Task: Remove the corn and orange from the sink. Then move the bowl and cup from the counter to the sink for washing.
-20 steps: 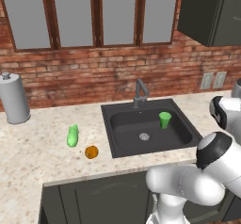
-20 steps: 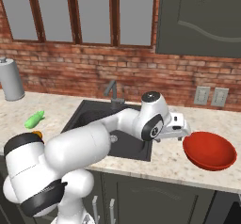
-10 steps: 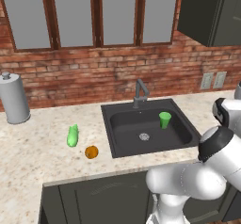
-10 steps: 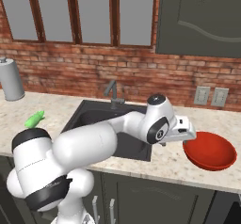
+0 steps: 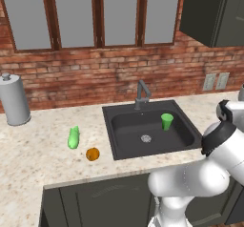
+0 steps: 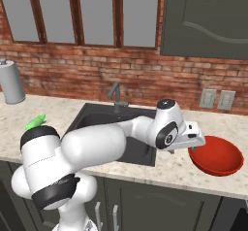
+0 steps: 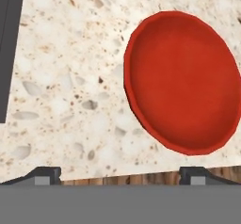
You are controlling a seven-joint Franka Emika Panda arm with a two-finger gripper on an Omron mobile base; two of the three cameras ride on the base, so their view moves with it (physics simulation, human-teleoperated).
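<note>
— Since the bowl (image 6: 216, 155) is the thing in play, where does it sit?
— On the speckled surface (image 6: 145, 169) to the right of the sink (image 5: 150, 129), upright and untouched. In the hand view it lies right of centre, its rim near the surface's front edge.

— What differs from half a second ago?
— Very little. The arm has crept further right, so the end effector (image 6: 196, 140) now hangs at the bowl's left rim rather than short of it. Its fingers are spread wide, with nothing between them; in the hand view one fingertip (image 7: 44, 174) is at bottom left, the other at bottom right.

— And the other things?
— None has moved. The cup (image 5: 167, 121) stands upright inside the sink, right of the drain (image 5: 146, 138). The corn (image 5: 73, 138) and the orange (image 5: 93, 154) lie on the surface left of the sink, near each other but apart.

— Anything around or in the way?
— The faucet (image 5: 141, 94) rises behind the basin, a grey canister (image 5: 14, 100) stands far left against the brick wall (image 6: 97, 70), and two outlets (image 6: 217, 99) sit on the wall behind the bowl. Between bowl and sink, the surface is bare stone.
</note>
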